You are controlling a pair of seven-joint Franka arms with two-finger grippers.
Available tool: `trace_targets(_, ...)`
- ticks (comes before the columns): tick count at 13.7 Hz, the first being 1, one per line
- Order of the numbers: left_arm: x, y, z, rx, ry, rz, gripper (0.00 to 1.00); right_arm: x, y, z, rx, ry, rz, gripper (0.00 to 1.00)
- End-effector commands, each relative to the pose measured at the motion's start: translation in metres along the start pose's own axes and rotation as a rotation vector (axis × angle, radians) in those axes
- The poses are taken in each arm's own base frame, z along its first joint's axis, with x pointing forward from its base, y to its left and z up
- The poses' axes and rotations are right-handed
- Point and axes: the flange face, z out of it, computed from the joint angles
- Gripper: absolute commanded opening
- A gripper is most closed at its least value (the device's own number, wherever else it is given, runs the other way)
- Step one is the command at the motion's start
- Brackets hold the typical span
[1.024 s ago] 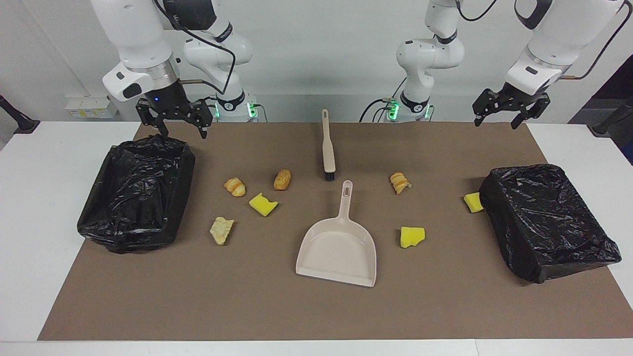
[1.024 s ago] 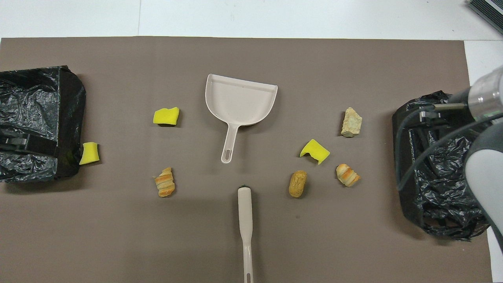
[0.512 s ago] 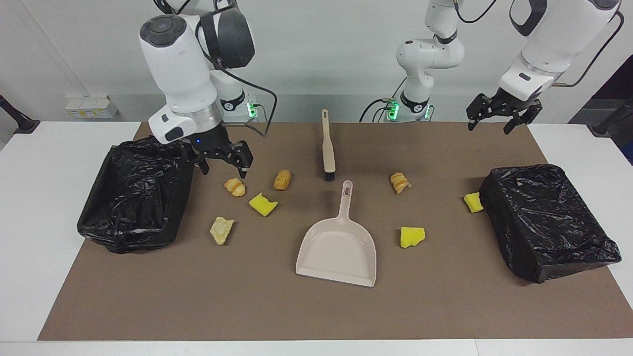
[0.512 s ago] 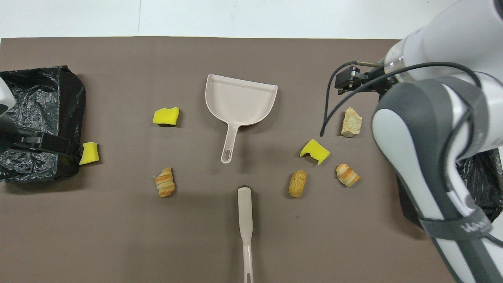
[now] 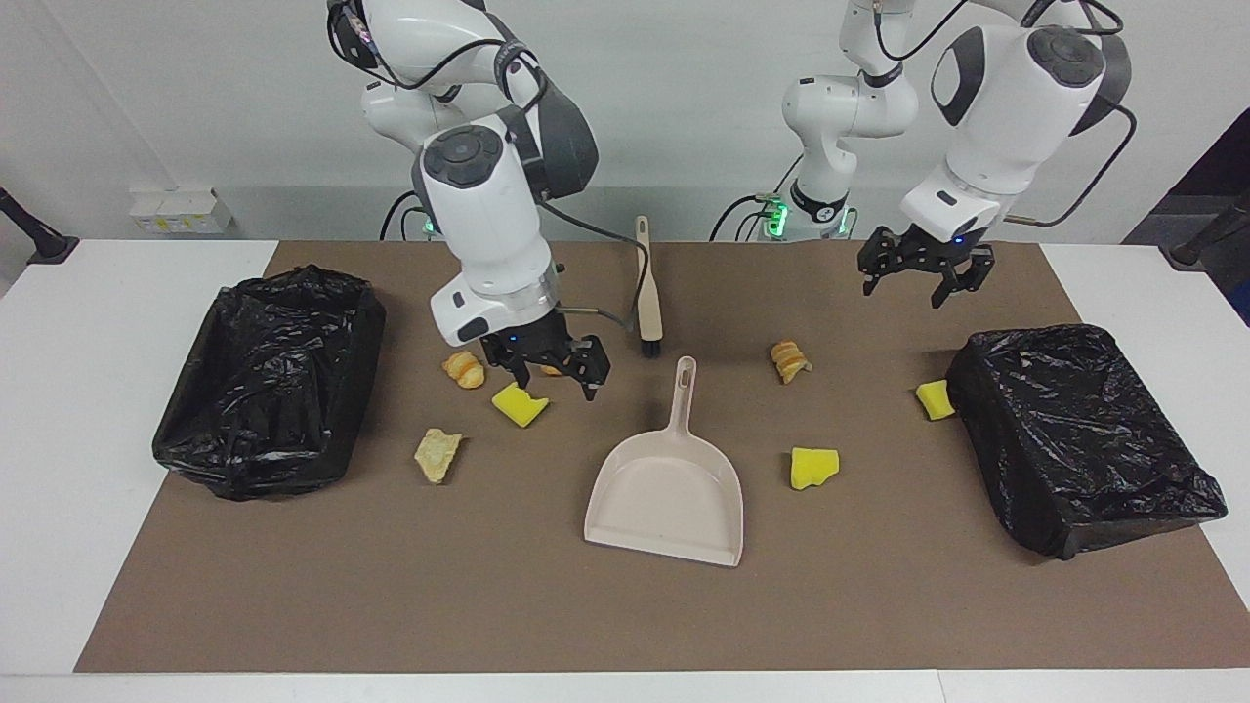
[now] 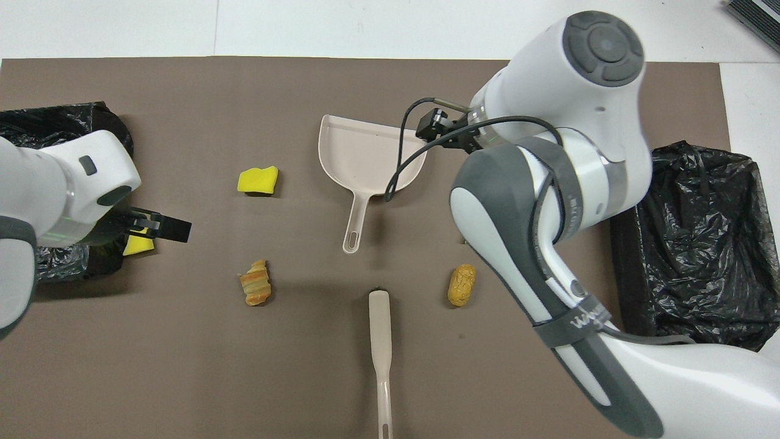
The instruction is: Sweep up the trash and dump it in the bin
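Seven scraps of trash lie scattered on the brown mat, none yet swept. Toward the right arm's end sit a croissant piece [image 5: 464, 369], a notched yellow sponge chunk [image 5: 518, 403], a tan bread piece [image 5: 437, 455] and a brown roll [image 6: 462, 285], the last mostly hidden under the arm in the facing view. Toward the left arm's end lie a striped pastry [image 5: 789, 360], a second yellow sponge [image 5: 813, 468], and a third sponge [image 5: 935, 399] touching the black-lined bin [image 5: 1079, 434]. All look light; the sponges soft and likely to bounce or roll ahead of bristles, so short strokes suit them.

The beige brush [image 5: 645, 290] lies nearer the robots, bristles toward the dustpan [image 5: 669, 478], whose handle points at it. Both handles are stiff and slim, the natural places to take hold.

The right hand [image 5: 550, 367] hangs high over the dustpan's edge, fingers spread, holding nothing. The left hand [image 5: 920, 274] hovers over bare mat near the striped pastry, apparently spread too and empty. A second lined bin [image 5: 273, 381] stands at the right arm's end. The sponge against the bin wall may be awkward to reach.
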Motion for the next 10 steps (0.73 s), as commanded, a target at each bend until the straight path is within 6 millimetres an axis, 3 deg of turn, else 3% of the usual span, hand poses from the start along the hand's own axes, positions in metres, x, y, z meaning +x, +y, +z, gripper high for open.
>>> trace_targets(1,-0.049,0.023,0.017,-0.021,0.085,0.026,1.00,-0.016,-0.028,0.027,0.036,-0.059,0.063,1.00)
trace_targets(3,-0.064,0.049,0.029,-0.027,0.075,0.060,1.00,-0.027,-0.039,0.051,0.015,-0.092,0.119,1.00)
trace_targets(5,-0.083,0.077,0.037,-0.035,0.060,0.037,1.00,-0.048,-0.060,0.102,-0.025,-0.134,0.110,1.00)
trace_targets(8,-0.114,0.103,0.046,-0.034,0.037,0.067,1.00,-0.052,-0.071,0.128,-0.011,-0.112,0.089,1.00)
trace_targets(10,-0.129,0.138,0.053,-0.036,0.009,0.083,1.00,-0.072,-0.086,0.150,-0.015,-0.109,0.027,1.00)
